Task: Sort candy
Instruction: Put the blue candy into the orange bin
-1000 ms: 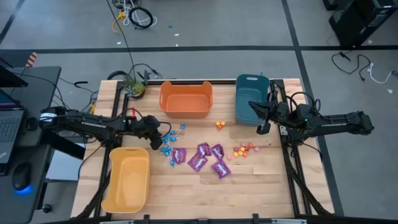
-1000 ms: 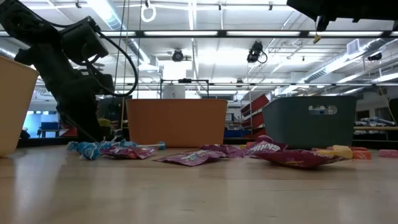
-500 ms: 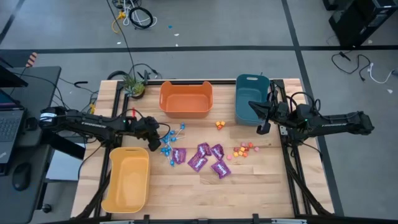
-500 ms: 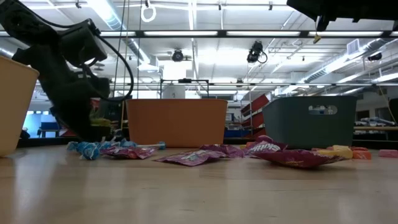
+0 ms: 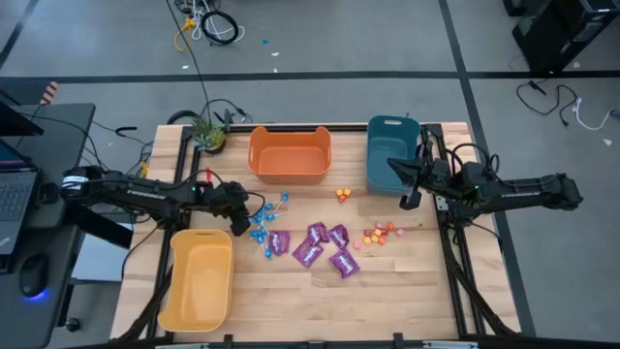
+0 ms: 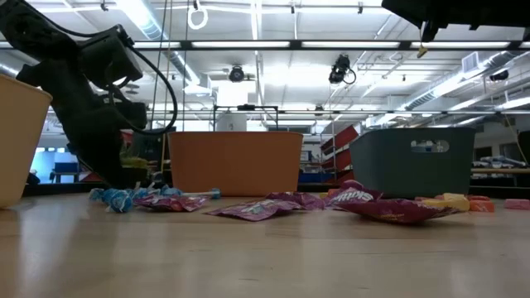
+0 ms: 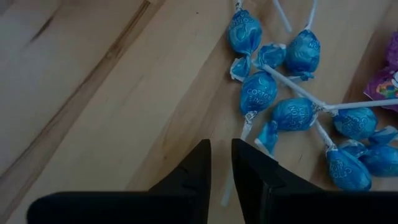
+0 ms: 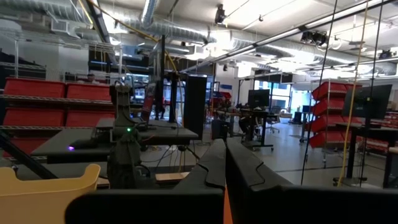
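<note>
Blue-wrapped lollipops [image 5: 262, 225] lie in a heap on the table, left of centre. Purple packets [image 5: 320, 244] and small orange and pink pieces [image 5: 380, 233] lie to their right. My left gripper [image 5: 250, 215] points steeply down at the heap's left edge. It is open by a narrow gap [image 7: 221, 149]. The thin white stick [image 7: 245, 129] of one lollipop [image 7: 258, 90] runs into that gap. My right gripper [image 5: 410, 199] is shut [image 8: 225, 162] and raised by the teal bin, touching nothing. My left gripper's fingers [image 7: 249, 168] stand on either side of the free end of a lollipop's stick, coming from above at a slant. The lollipop lies flat on the table. I cannot tell whether the fingers touch the stick.
An orange bin [image 5: 290, 155] and a teal bin [image 5: 392, 155] stand at the far edge. A yellow bin [image 5: 197, 279] stands near the left front. Three more small pieces [image 5: 343, 194] lie by the orange bin. A potted plant [image 5: 207, 131] sits at the far left corner.
My left gripper has turned a little at the wrist while staying at the lollipop heap. The candy has not moved.
</note>
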